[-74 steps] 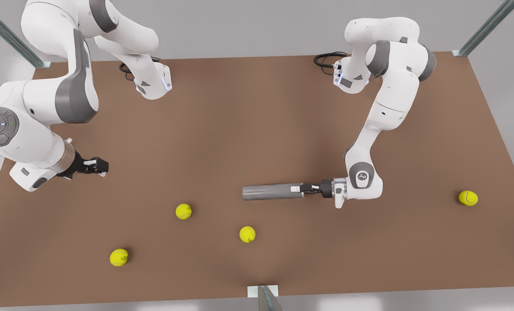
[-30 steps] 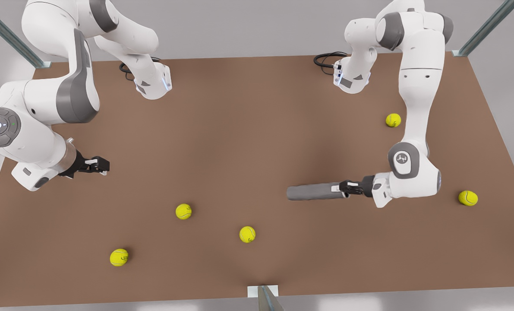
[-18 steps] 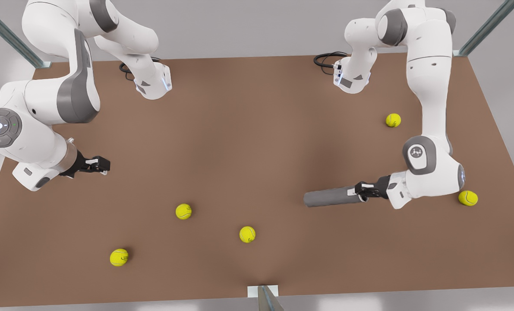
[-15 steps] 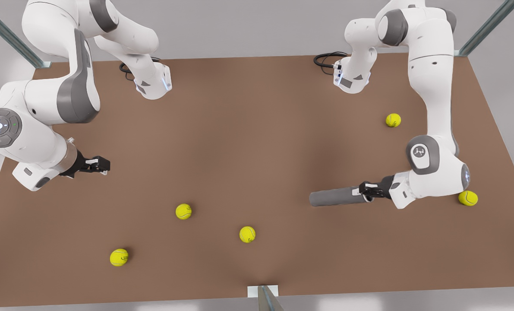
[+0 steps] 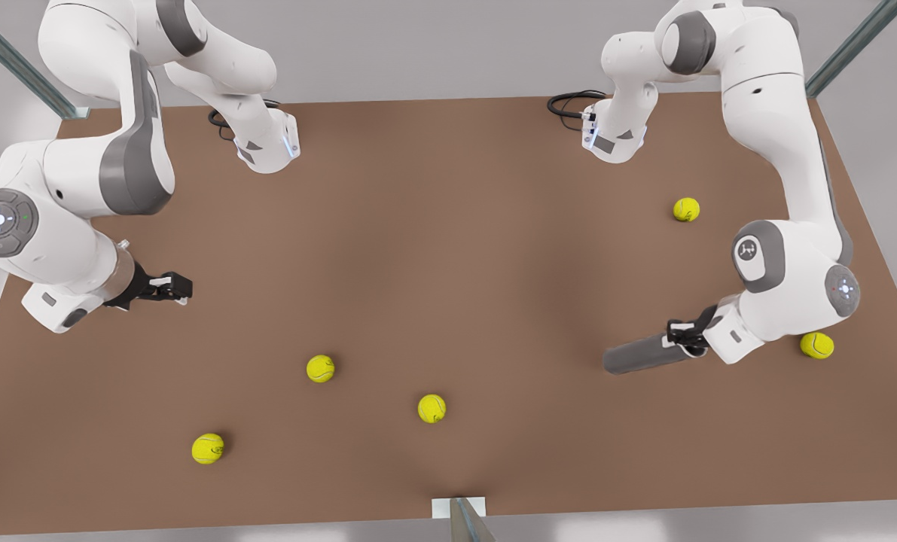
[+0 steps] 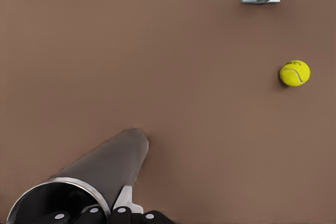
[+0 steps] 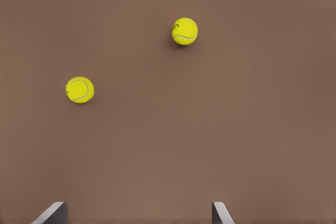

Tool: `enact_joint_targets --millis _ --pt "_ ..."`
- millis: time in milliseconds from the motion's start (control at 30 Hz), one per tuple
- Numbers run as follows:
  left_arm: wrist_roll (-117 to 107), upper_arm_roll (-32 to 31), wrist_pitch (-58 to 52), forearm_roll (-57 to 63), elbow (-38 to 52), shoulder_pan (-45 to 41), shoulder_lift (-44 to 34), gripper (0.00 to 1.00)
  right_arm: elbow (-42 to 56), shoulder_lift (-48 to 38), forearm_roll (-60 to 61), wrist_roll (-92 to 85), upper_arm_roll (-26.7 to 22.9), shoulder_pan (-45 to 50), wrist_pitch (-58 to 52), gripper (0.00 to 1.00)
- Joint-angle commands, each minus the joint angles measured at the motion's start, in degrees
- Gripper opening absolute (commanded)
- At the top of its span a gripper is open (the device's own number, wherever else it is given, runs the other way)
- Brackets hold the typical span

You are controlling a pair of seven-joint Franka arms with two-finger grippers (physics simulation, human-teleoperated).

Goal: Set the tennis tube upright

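The tennis tube [image 5: 639, 356] is a grey cylinder held at a clear tilt at the front view's right, its far end pointing toward the table's middle. My left gripper [image 5: 685, 337] is shut on its raised, rimmed end. In the left wrist view the tennis tube [image 6: 107, 166] slopes down away from the camera, its bright open rim is close by, and the left gripper [image 6: 107, 212] pinches the rim wall. My right gripper [image 5: 171, 287] waits open above the table at the front view's left, its fingertips [image 7: 52, 212] spread wide with nothing between them.
Several yellow tennis balls lie on the brown table [image 5: 448, 226]: one [image 5: 817, 345] just behind the left arm's wrist, one [image 5: 686, 209] farther back, others [image 5: 431, 408] near the front. A metal bracket [image 5: 459, 508] sits at the front edge.
The left gripper has carried the tube toward the front view's right, and the tube now looks shorter and more tilted. The right arm has not moved.
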Motion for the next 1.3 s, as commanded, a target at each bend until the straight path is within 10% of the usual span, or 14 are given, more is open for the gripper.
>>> enact_joint_targets --millis 0,800,867,1267 --pt "-0.4 0.28 -0.01 6.31 0.02 0.0 -0.01 0.21 0.0 0.0 0.0 -0.09 0.0 -0.01 0.0 1.0" --pt "-8.67 1.43 4.56 13.7 -0.16 0.09 3.24 0.22 -0.08 0.0 -0.09 0.0 0.0 -0.01 -0.62 1.0" --pt "-8.84 1.43 4.56 13.7 -0.16 0.09 3.24 1.0 0.0 0.0 -0.09 -0.09 0.0 -0.1 -0.62 1.0" --pt "-8.84 1.43 4.3 13.7 0.02 0.09 2.98 1.0 0.01 0.0 -0.09 -0.09 0.0 -0.62 -0.62 1.0"
